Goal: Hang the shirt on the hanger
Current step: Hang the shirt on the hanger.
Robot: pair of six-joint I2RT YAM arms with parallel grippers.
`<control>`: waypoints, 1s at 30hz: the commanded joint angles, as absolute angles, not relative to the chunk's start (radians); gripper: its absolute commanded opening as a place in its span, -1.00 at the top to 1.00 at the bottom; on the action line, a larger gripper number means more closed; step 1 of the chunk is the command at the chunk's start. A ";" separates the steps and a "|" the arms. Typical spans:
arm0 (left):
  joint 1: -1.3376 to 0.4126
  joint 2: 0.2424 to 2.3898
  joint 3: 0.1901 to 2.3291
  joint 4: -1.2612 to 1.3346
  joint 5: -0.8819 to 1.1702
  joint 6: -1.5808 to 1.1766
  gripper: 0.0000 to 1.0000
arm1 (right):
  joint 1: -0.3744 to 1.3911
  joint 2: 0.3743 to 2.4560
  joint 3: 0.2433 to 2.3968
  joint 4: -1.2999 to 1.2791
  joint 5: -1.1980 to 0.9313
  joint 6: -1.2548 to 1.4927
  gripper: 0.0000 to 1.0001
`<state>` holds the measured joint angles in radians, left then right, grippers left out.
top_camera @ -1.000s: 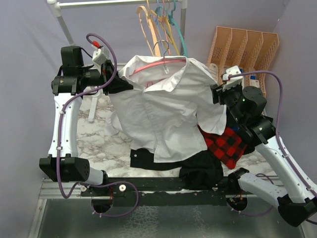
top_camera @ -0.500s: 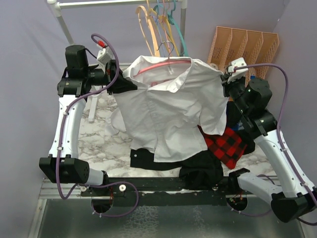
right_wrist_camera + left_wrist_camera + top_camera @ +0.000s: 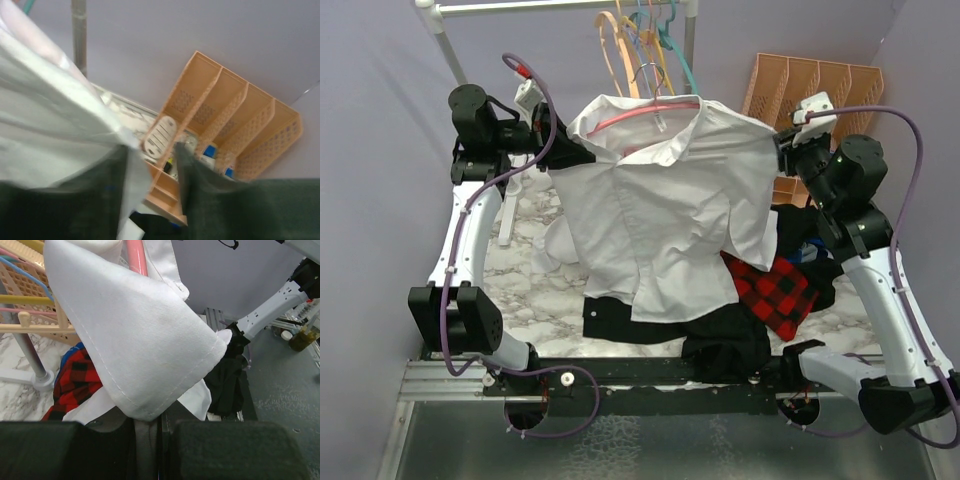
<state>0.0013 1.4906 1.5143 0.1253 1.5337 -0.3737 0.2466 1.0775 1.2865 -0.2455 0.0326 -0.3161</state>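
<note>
Clearly the shirt point(image 3: 660, 210) hangs draped over the hanger point(image 3: 630, 118) at upper centre, the hanger's long axis running left to right between the arms. The left gripper point(image 3: 583, 155) pinches shoulder fabric at its left end; the right gripper point(image 3: 782, 155), fingers slightly parted, flanks the right shoulder.

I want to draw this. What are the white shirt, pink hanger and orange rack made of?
The shirt looks like thin matte cloth: it folds and shows stitched seams. The hanger seems smooth pink plastic, its hook shiny metal. The orange rack is probably plastic, with perforated walls.
</note>
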 commanded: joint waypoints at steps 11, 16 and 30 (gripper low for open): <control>0.013 1.459 1.486 0.246 1.688 -0.417 1.00 | 0.225 0.949 1.326 -0.464 -0.538 -0.345 -0.61; -0.001 1.445 1.446 0.244 1.690 -0.448 1.00 | 0.225 0.969 1.288 -0.430 -0.536 -0.363 -0.64; -0.078 1.413 1.408 0.243 1.689 -0.518 1.00 | 0.225 1.154 1.409 -0.374 -0.534 -0.449 -0.71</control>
<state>-0.0647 1.4620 1.4090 0.2016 1.5570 -0.4965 0.2272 1.0908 1.3003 -0.3916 -0.5026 -0.4179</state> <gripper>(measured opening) 0.141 0.854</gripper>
